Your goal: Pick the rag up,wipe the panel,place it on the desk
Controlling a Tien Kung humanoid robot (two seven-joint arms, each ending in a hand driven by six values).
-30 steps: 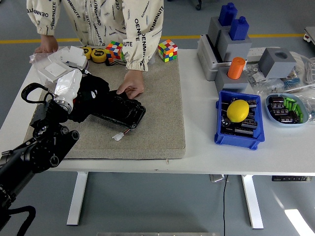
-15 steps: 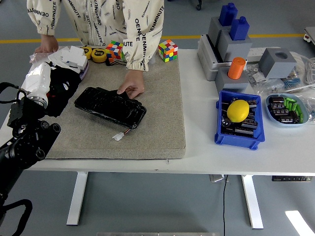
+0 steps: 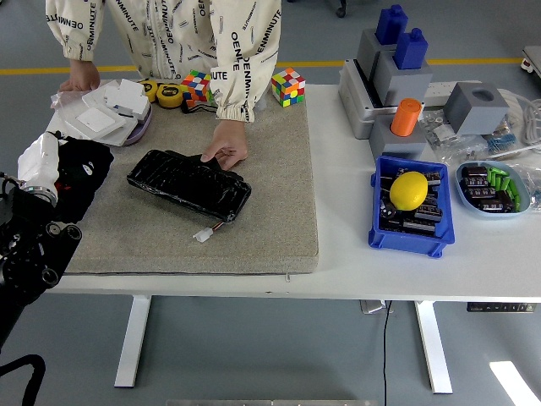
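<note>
A glossy black panel [image 3: 188,183] lies on the grey mat [image 3: 254,211], with a small white connector [image 3: 202,235] on its wire at the near side. A person's hand [image 3: 225,152] rests on the panel's far right edge. My left hand [image 3: 40,162], in a white cover, is shut on the black rag [image 3: 80,175] at the mat's left edge, well left of the panel. The rag hangs from the hand and touches the mat. My right arm is out of view.
The person's other hand [image 3: 79,79] rests at the far left by white boxes [image 3: 110,114]. Two Rubik's cubes [image 3: 288,86] and yellow tape rolls [image 3: 170,94] sit at the mat's far edge. A blue bin with a lemon [image 3: 410,190], grey blocks [image 3: 397,72] and a parts tray [image 3: 492,186] fill the right side.
My left hand has pulled the rag leftward off the panel to the mat's left edge. The panel is now fully uncovered. The person's hand stays on the panel.
</note>
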